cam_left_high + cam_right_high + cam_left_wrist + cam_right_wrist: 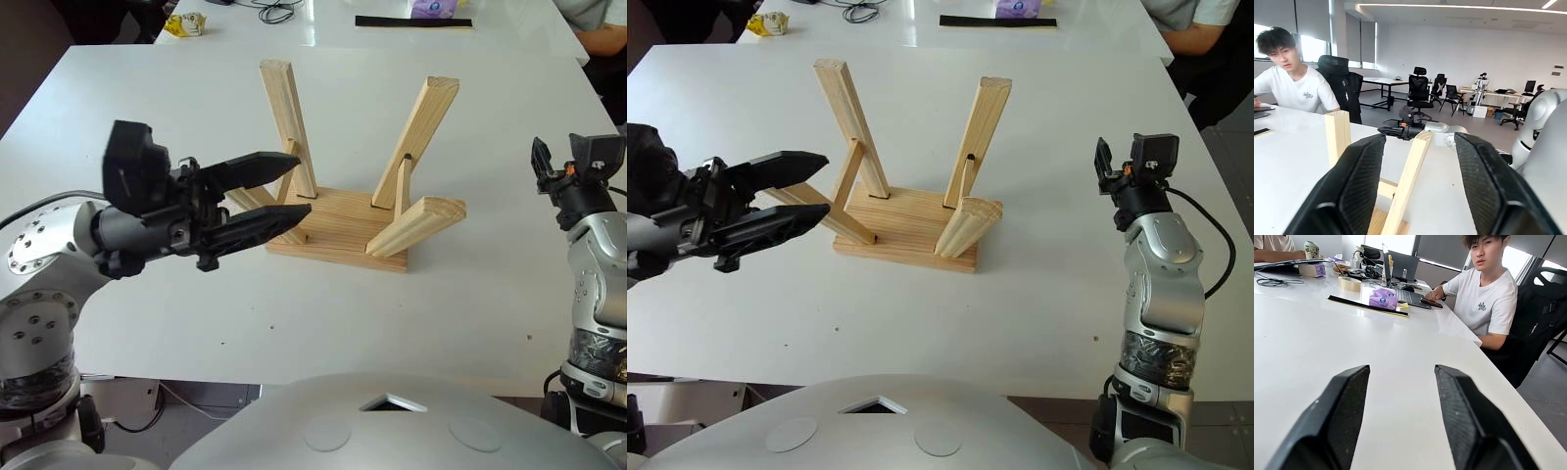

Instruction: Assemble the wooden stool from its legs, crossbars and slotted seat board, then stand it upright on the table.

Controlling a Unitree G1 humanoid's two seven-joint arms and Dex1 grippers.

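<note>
The wooden stool lies upside down mid-table, its seat board (338, 238) flat on the white table (147, 108). Two back legs (289, 122) (423, 132) stick up and splay outward. The front right leg (418, 225) leans low to the right. A thin crossbar (850, 174) slants at the left side. My left gripper (302, 186) is open at the stool's front left corner, with a slanted wooden piece (1406, 183) between its fingers (1359, 181), untouched. My right gripper (1117, 166) is open and holds nothing, raised off to the right of the stool.
A second table at the back carries a black strip (411, 22), a purple packet (1383, 297), cables (279, 12) and a yellow wrapper (186, 24). The table's right edge (1215, 166) runs close to my right arm. Bare tabletop lies in front of the stool.
</note>
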